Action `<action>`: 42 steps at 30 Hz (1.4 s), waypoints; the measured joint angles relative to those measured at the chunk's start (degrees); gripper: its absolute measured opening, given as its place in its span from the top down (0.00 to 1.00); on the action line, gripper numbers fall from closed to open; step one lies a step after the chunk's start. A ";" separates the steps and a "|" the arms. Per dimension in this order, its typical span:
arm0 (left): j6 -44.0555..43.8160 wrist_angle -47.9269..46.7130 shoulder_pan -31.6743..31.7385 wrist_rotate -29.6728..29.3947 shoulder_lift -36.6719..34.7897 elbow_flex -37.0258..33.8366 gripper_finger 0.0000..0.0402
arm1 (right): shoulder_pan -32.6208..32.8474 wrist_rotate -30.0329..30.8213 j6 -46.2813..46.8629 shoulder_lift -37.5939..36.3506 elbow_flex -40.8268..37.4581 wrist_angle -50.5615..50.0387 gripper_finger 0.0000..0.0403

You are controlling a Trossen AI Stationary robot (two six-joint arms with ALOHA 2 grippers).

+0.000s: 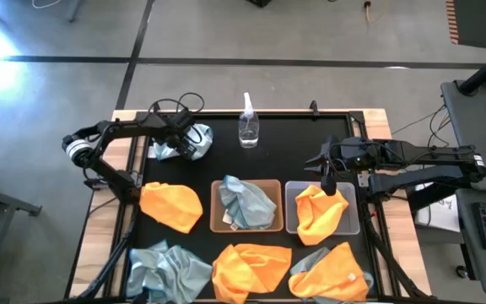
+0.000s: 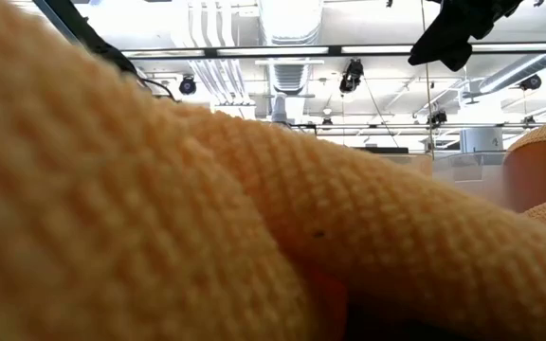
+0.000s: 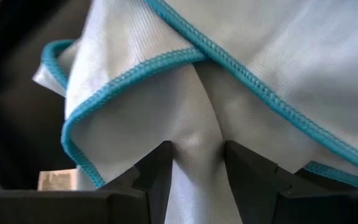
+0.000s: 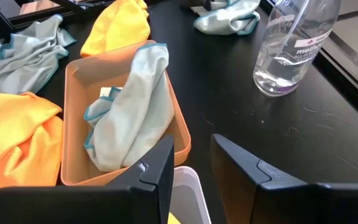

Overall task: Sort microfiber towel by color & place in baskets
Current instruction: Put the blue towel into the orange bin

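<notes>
At the worktop's (image 1: 306, 127) far left, seen from above, the left gripper (image 1: 194, 139) sits on a blue-grey towel (image 1: 165, 150); the tan basket (image 1: 218, 221) already holds one. Its wrist view shows the fingers (image 3: 157, 171) straddling a fold, so squeeze firmly, then lift high. The right gripper (image 4: 191, 165), part-open and empty, hovers over the grey basket (image 1: 348, 221).
</notes>
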 joint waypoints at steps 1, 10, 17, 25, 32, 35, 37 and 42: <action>0.00 0.13 -0.04 0.02 0.62 0.00 0.67 | 0.00 0.02 0.00 0.00 0.00 0.00 0.75; -0.14 0.57 -0.08 -0.07 4.24 0.35 0.67 | 0.00 0.02 0.00 0.00 0.00 -0.04 0.77; -0.69 0.98 -0.02 1.91 2.31 0.09 0.80 | 0.00 0.04 0.00 0.00 0.00 -0.04 0.77; -1.18 0.27 -0.03 3.41 1.84 0.06 0.96 | 0.00 0.06 0.00 0.00 0.00 -0.04 0.79; -1.52 -0.95 -0.11 4.24 1.78 0.07 0.95 | 0.00 0.04 0.00 0.00 0.00 -0.04 0.78; -2.86 -1.53 -0.11 6.66 1.60 0.07 0.96 | 0.00 0.04 0.00 0.00 0.00 -0.04 0.77; -3.63 -2.20 -0.36 9.49 1.17 0.04 0.96 | 0.00 0.04 0.00 0.00 0.00 -0.04 0.78; -4.20 -3.74 -2.42 16.00 -1.86 -0.26 0.96 | 0.00 0.06 0.00 0.00 0.00 -0.04 0.80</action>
